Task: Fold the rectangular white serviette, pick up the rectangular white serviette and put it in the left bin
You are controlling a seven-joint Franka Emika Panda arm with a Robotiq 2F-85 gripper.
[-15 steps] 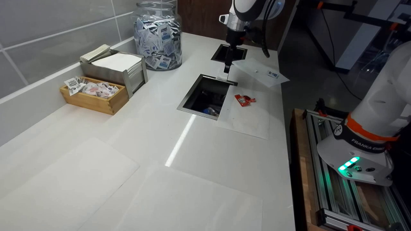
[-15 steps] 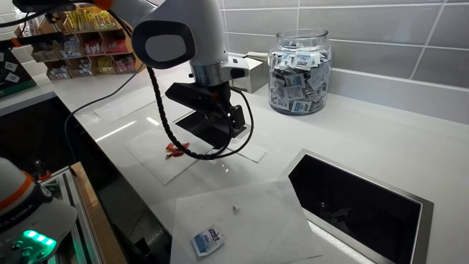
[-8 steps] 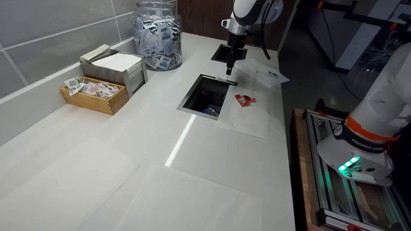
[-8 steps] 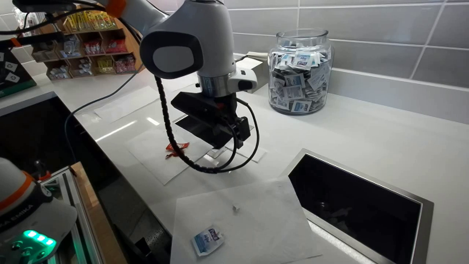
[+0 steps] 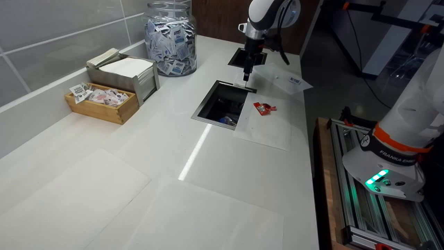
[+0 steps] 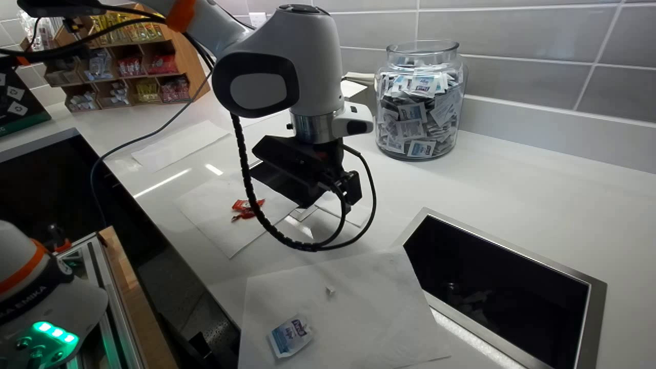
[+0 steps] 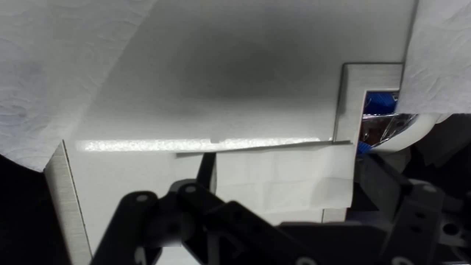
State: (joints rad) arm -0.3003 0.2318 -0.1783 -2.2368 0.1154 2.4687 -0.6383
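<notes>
The folded white serviette (image 7: 279, 173) lies flat as a narrow rectangle on the counter, one end overlapping the rim of a sunken bin (image 7: 349, 106) in the wrist view. It also shows in both exterior views, at that bin's edge (image 5: 239, 84) and partly behind the gripper (image 6: 359, 216). My gripper (image 7: 294, 171) is open, one finger over the serviette, the other over the bin opening; the serviette lies between and below them. The gripper is also low over this spot in both exterior views (image 5: 246, 79) (image 6: 348, 204). Whether the fingertips touch the serviette I cannot tell.
A second sunken bin (image 6: 597, 318) lies beyond. Large flat serviettes lie around, one bearing a wipe packet (image 6: 290, 335), another a red wrapper (image 5: 264, 108). A glass jar (image 5: 170, 45), napkin holder (image 5: 145, 81) and wooden box (image 5: 100, 111) stand along the wall.
My gripper has moved a short way over the counter and come slightly lower at the folded serviette. The serviettes and wrappers have not visibly moved.
</notes>
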